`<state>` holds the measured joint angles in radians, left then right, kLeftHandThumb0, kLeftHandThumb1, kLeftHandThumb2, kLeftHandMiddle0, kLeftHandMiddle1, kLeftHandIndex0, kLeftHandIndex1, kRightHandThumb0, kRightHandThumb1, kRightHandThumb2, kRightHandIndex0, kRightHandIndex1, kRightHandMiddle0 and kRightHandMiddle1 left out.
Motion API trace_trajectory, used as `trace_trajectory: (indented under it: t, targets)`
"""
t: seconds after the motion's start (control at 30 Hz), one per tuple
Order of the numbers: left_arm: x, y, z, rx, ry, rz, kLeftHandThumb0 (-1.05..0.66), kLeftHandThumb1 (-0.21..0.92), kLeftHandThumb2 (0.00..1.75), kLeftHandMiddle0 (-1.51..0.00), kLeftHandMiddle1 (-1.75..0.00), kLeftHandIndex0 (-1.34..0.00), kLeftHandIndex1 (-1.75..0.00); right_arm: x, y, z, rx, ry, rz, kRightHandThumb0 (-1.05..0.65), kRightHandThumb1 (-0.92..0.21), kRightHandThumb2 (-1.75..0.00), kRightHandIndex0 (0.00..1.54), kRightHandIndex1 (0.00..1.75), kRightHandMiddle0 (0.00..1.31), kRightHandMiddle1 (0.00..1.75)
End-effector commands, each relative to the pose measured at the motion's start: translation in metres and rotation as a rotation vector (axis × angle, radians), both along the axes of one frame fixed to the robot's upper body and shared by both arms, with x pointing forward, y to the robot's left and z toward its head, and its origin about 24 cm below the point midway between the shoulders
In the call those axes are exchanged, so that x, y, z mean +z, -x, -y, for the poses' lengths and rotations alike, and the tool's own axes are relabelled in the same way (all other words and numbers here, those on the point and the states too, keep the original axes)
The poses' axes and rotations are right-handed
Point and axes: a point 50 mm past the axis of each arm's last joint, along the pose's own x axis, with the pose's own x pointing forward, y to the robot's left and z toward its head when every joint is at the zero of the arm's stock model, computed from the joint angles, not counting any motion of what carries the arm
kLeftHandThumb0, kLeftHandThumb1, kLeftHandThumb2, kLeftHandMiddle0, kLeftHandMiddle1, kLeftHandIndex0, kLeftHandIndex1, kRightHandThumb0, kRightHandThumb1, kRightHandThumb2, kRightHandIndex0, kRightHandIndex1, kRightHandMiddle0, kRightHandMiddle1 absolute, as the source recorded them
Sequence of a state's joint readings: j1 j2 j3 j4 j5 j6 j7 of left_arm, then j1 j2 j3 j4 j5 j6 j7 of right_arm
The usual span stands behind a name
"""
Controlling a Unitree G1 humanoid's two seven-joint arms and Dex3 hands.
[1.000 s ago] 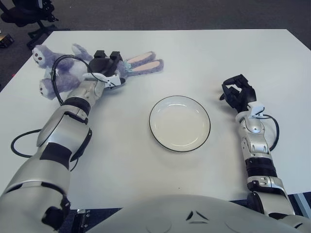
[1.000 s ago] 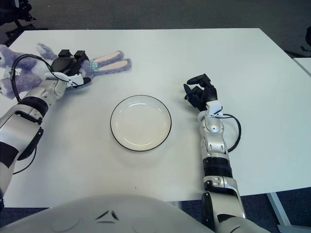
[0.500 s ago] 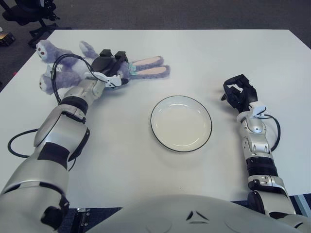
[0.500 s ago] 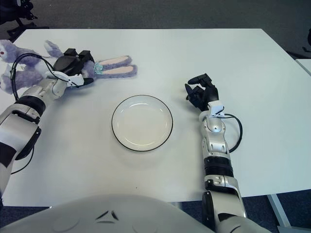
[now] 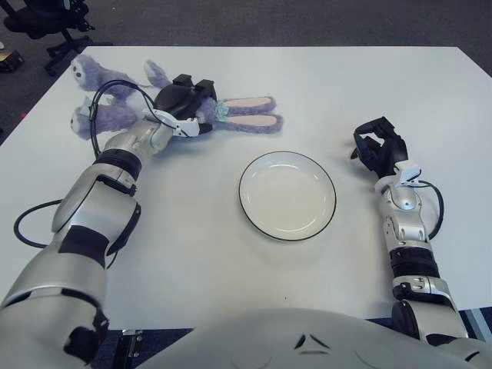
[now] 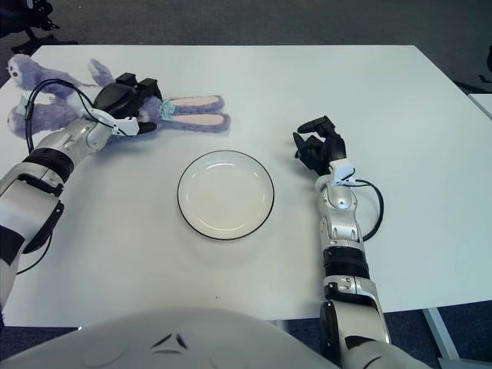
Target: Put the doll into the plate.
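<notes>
Counter: broad white rectangular counter (image 5: 231, 254), matte; carries both task items.

Doll: long purple plush rabbit doll (image 5: 115, 104) with pink-lined ears, lying flat near the far left of the counter. Limbs and pale-soled feet point toward the far-left corner; the two ears (image 5: 250, 111) stretch right, toward the plate's side. A small teal tag or bow shows at the base of the ears. It is well apart from the plate, up and to its left.

Plate: round white ceramic plate with a thin dark rim (image 5: 330, 201), at the counter's centre, nothing in it.

Left hand: black three-finger left hand (image 5: 183, 104) sits over the doll's head, where the ears join; fingers curled down around the plush, gripping it.

Right hand: black right hand (image 5: 378, 150) shows to the right of the plate, idle; fingers curled in, holding nothing.

Handling (judgement): the doll looks light, soft and floppy. Limbs and ears should dangle once it is lifted, so low carries may drag them across the counter. Fur compresses; a loose pinch could slip. Not fragile.

Where to hold (judgement): the head or torso, the bulkiest part, suits best. An ear-only hold would swing.

Fit (judgement): the doll is longer than the plate is wide, so parts will likely overhang the rim.
</notes>
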<state>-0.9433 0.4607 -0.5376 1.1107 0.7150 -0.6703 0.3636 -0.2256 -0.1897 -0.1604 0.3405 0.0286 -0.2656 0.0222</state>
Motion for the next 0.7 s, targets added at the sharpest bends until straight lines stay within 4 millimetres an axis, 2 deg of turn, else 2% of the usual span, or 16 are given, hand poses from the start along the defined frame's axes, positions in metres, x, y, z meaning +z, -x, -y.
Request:
trace_trajectory:
  t: [0.0,0.4,0.67]
  targets:
    - [0.008,-0.002,0.011,-0.030,0.027,0.015,0.44,0.40,1.20,-0.54,-1.75,-0.59,-1.75,-0.023,0.009,-0.001,0.002,-0.025,-0.095,-0.35,-0.92,-0.38,0.80,1.61,0.34,1.59]
    - [0.022,0.001,0.044,-0.140,0.078,0.057,0.44,0.40,1.20,-0.54,-1.75,-0.59,-1.75,-0.023,0.009,-0.002,0.004,-0.014,-0.096,-0.35,-0.92,-0.39,0.78,1.61,0.33,1.61]
    - [0.031,0.010,0.054,-0.235,0.125,0.087,0.44,0.40,1.20,-0.54,-1.75,-0.59,-1.75,-0.021,0.008,-0.003,0.001,-0.002,-0.100,-0.35,-0.92,-0.40,0.77,1.62,0.32,1.61]
